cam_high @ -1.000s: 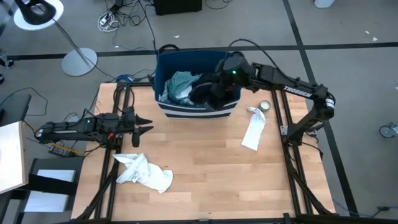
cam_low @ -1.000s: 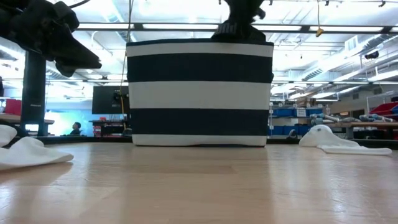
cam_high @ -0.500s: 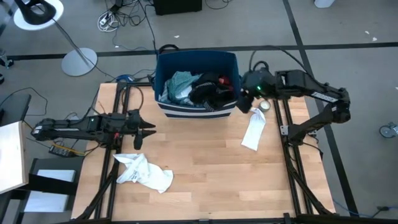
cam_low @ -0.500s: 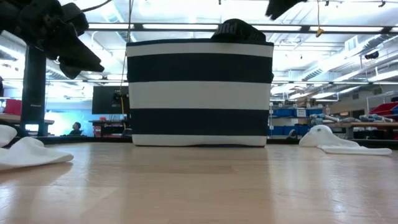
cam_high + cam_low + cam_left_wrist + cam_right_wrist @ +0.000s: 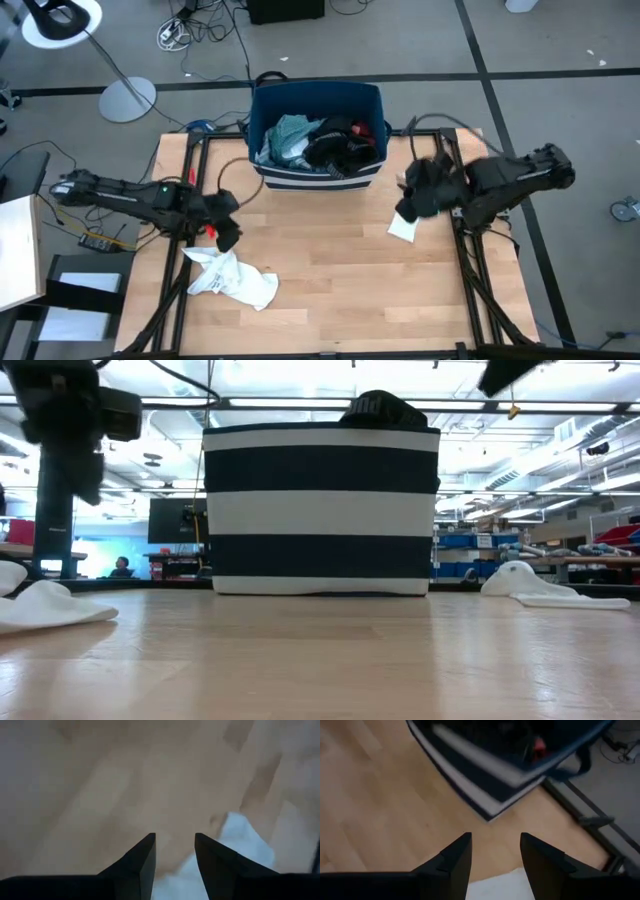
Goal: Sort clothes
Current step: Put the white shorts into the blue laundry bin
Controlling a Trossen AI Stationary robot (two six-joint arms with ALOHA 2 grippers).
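While my left hand [image 5: 226,236] hangs with its fingers spread just above the crumpled white patterned garment [image 5: 232,278] near the left front of the light wooden desk [image 5: 330,290], my right hand [image 5: 415,200] hovers, also spread and empty, over the flat white cloth [image 5: 404,226] lying right of the navy blue bin with white stripes [image 5: 317,178]. From my left wrist I see pale fabric [image 5: 240,845] just beyond my dark fingers [image 5: 142,862]. From my right wrist the white cloth [image 5: 500,887] shows between my fingertips, with the bin [image 5: 485,775] farther off. Inside the bin, a teal striped garment [image 5: 290,138] lies beside a black garment [image 5: 340,148], with a bit of red [image 5: 360,128] at its edge. Seen level across the desk, the black fabric [image 5: 385,408] pokes above the bin's rim.
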